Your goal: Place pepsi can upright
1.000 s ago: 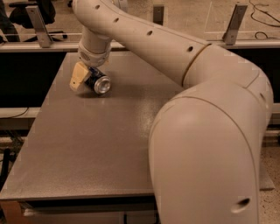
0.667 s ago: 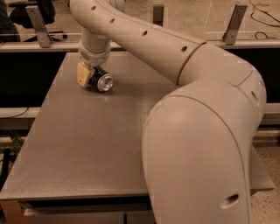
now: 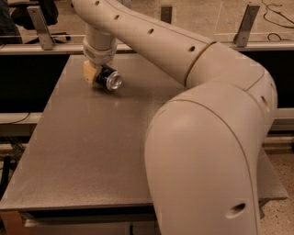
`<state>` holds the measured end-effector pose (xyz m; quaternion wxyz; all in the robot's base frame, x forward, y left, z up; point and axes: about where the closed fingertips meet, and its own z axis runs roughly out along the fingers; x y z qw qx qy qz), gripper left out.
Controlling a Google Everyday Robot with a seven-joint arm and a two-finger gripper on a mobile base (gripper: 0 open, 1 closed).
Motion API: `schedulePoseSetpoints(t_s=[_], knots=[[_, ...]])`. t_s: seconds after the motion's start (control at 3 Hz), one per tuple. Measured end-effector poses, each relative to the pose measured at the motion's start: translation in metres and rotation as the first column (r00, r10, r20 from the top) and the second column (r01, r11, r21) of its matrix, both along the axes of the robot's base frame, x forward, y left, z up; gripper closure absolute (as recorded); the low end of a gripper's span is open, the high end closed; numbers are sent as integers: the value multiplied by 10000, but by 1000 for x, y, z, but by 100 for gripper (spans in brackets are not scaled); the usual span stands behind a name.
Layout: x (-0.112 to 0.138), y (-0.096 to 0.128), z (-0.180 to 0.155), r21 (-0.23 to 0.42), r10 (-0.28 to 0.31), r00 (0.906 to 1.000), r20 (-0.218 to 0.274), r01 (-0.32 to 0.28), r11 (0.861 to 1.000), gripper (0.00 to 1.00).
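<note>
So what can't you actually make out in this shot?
Camera view:
- The pepsi can lies on its side in the gripper, at the table's far left. Only its silver end is clear; the logo is too dark and small to make out.
- Whether the can touches the table: the gap is too small to tell.
- The table's right side is hidden behind the arm.
- The arm's lower part is cut off by the bottom edge.

Grey matte tabletop [image 3: 92, 151] takes up most of the rm, w/ dull, even light on it. Along its far edge runs a pale rail [image 3: 27, 47] w/ two slanted metal brackets [image 3: 39, 27]. Beyond that is speckled beige floor [image 3: 202, 13], w/ a black cable [image 3: 275, 9] far right. Black panel [image 3: 27, 82] below the rail, left. Gripper [image 3: 100, 77] is low over the table's far-left part.
</note>
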<state>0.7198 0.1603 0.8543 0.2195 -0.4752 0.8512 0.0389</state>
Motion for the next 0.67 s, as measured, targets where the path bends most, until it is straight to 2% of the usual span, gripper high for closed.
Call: schedulePoseSetpoints(t_s=[0.33,0.67], knots=[[-10,-10,28,751,632,9964,565,-673,9949,100],[-27,-23,53,1750,1527,9800,1274,-1737,9691,100]])
